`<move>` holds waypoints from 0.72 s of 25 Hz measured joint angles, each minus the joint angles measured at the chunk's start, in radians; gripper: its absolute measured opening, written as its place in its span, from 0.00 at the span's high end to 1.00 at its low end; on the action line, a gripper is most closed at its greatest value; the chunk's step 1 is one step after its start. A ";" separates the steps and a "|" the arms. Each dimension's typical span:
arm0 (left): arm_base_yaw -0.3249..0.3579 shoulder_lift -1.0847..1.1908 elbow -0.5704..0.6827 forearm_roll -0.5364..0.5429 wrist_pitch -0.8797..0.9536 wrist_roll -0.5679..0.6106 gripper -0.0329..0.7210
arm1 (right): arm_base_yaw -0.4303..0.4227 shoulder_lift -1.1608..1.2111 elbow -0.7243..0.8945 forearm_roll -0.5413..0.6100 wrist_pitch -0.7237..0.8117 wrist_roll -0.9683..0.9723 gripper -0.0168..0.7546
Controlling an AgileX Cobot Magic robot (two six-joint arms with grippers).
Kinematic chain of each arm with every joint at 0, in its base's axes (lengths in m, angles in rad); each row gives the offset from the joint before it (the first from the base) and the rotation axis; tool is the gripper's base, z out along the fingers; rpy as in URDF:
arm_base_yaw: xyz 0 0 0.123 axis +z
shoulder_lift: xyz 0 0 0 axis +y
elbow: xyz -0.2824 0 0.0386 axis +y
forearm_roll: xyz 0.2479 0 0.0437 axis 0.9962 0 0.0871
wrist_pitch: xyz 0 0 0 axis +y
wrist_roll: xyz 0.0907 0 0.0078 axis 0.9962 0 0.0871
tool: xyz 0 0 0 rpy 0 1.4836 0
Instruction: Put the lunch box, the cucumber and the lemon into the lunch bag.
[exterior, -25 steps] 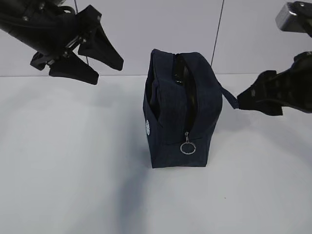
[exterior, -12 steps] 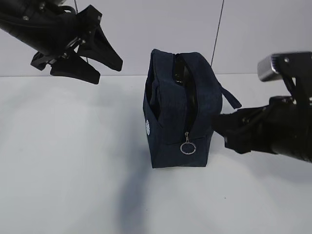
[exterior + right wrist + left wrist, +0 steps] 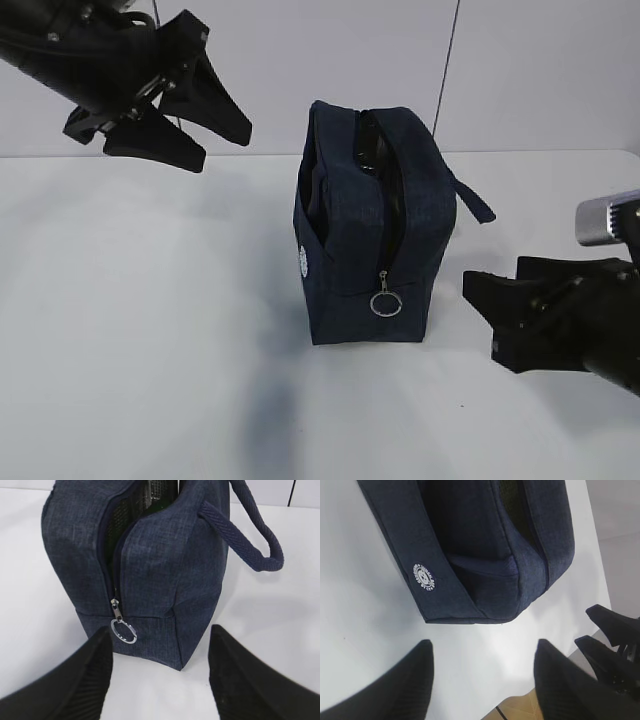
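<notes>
The dark navy lunch bag (image 3: pixel 350 250) stands upright on the white table, zipper open along its top and front end, silver ring pull (image 3: pixel 386 303) hanging low. It also shows in the left wrist view (image 3: pixel 485 555) and the right wrist view (image 3: pixel 165 570). Through the open slit a dark glossy green shape (image 3: pixel 161 494) shows; I cannot tell what it is. The lunch box, the cucumber and the lemon are not otherwise in view. My left gripper (image 3: pixel 225 148) is open and empty, high to the bag's left. My right gripper (image 3: pixel 482 315) is open and empty, low to the bag's right.
One bag handle (image 3: pixel 475 200) sticks out to the right, looped in the right wrist view (image 3: pixel 250 545). The table's edge and a wooden floor (image 3: pixel 530 710) show beyond the bag in the left wrist view. The ring pull (image 3: pixel 123 630) hangs just ahead of my right gripper's left finger.
My right gripper has dropped from beside the bag's handle to low near the table. The left arm and the bag have not moved.
</notes>
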 joint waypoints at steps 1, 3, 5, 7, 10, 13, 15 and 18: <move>0.000 0.000 0.000 -0.002 0.000 0.000 0.33 | 0.009 0.002 0.015 0.000 -0.028 0.001 0.38; 0.000 0.000 0.000 -0.002 0.000 -0.002 0.28 | 0.035 0.020 0.043 -0.001 -0.086 0.001 0.38; 0.000 0.000 0.000 -0.002 0.000 -0.002 0.33 | 0.053 0.045 0.063 -0.009 -0.142 0.002 0.38; 0.000 0.000 0.000 -0.002 0.000 -0.002 0.35 | 0.062 0.078 0.076 -0.026 -0.186 0.011 0.38; 0.000 0.000 0.000 -0.002 0.000 -0.002 0.35 | 0.063 0.134 0.080 -0.083 -0.235 0.052 0.38; 0.000 0.000 0.000 -0.002 -0.004 -0.002 0.36 | 0.063 0.193 0.080 -0.166 -0.273 0.101 0.38; 0.000 0.000 0.000 -0.002 -0.011 -0.002 0.36 | 0.063 0.228 0.080 -0.199 -0.288 0.117 0.38; 0.000 0.000 0.000 -0.002 -0.019 -0.002 0.36 | 0.063 0.268 0.080 -0.218 -0.302 0.124 0.38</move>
